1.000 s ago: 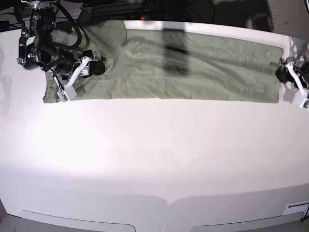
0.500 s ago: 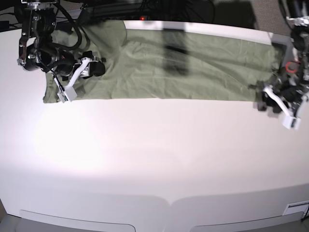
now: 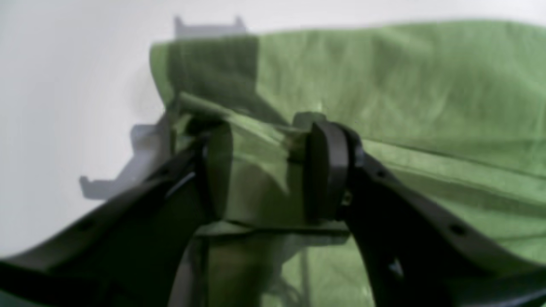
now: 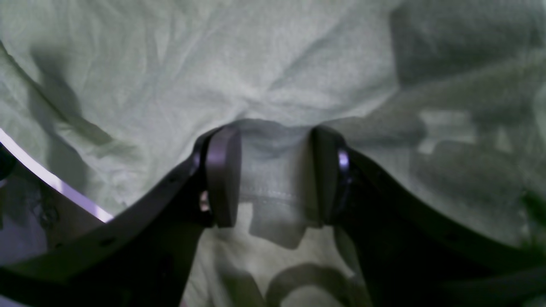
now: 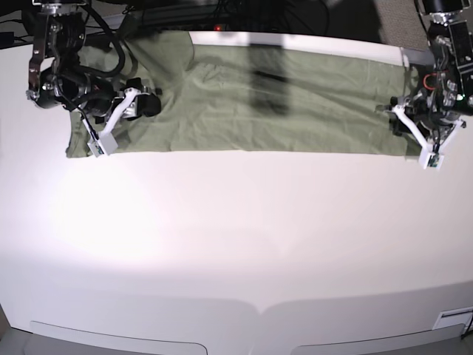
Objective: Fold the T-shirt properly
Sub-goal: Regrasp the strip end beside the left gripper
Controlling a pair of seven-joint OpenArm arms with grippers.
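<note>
Desk [image 5: 236,244]: white, bare over the whole near half, with all the work confined to the far strip
Right claw [image 4: 275,175]: raised over the near edge of the cloth, at the end on the base view's left; pads part open above a bunched fold with a stitched hem running across the gap
Left claw [image 3: 266,170]: at the opposite end, by the near corner; a raised flap of hem lies below the pads, which are part open above the cloth
Step in hand: judged as taking hold of the two ends of the near edge, ready for the first lengthwise fold
Next move: calls for a sure hold at both claws first, then both ends lifted together and carried toward the far edge at an even pace, cloth kept taut between them so the middle does not sag or drag
Risk: a one-layer pinch or a slip at either end would likely leave a skewed crease
T-shirt [image 5: 295,111]: sage green, spread flat as a long band across the far part of the desk, near edge fairly straight, lightly wrinkled, more rumpled and wider at the right claw's end
Surface: soft thin knit, likely to bunch readily under the pads
Far edge: close to the back rim of the desk, a dark shadow bar lying across the cloth near its middle
</note>
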